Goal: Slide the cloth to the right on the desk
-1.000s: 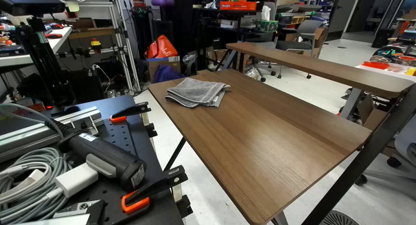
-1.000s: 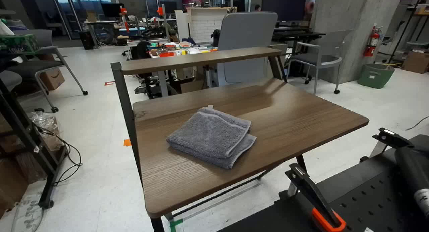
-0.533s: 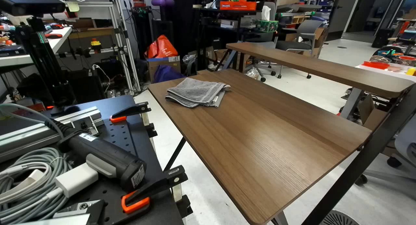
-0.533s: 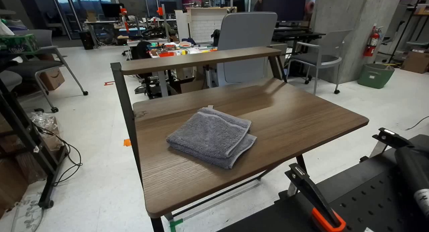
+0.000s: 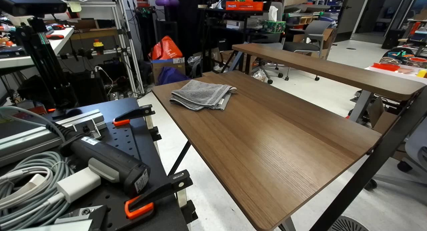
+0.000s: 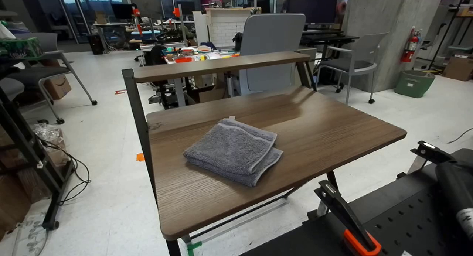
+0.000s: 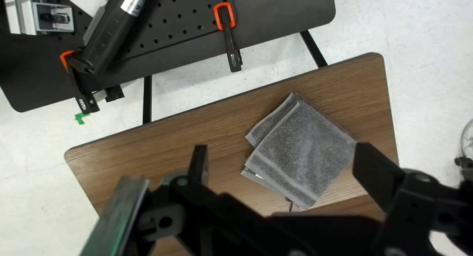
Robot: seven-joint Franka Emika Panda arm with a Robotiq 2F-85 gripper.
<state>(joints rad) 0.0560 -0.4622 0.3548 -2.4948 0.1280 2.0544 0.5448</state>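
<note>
The cloth is a small grey folded towel with layered edges. It lies flat on the desk near one end, in an exterior view [image 5: 201,93] and in another exterior view [image 6: 232,149]. In the wrist view the cloth [image 7: 305,150] lies right of the middle. The desk has a brown wood-grain top and shows in both exterior views [image 5: 267,141] [image 6: 332,126] and in the wrist view [image 7: 166,137]. My gripper [image 7: 281,146] is open, with fingers wide apart and nothing between them. It hangs above the desk over the cloth, apart from it. It is outside both exterior views.
A raised brown shelf [image 5: 317,66] runs along the desk's long side on dark posts [image 6: 138,130]. A black perforated table [image 7: 173,27] stands along the opposite side, across a narrow gap. It carries clamps [image 7: 231,53], a black cylindrical device [image 5: 106,161] and coiled cables [image 5: 30,181].
The cloth and the desk stay in the same place in both exterior views. Only a person far in the background shifts a little.
</note>
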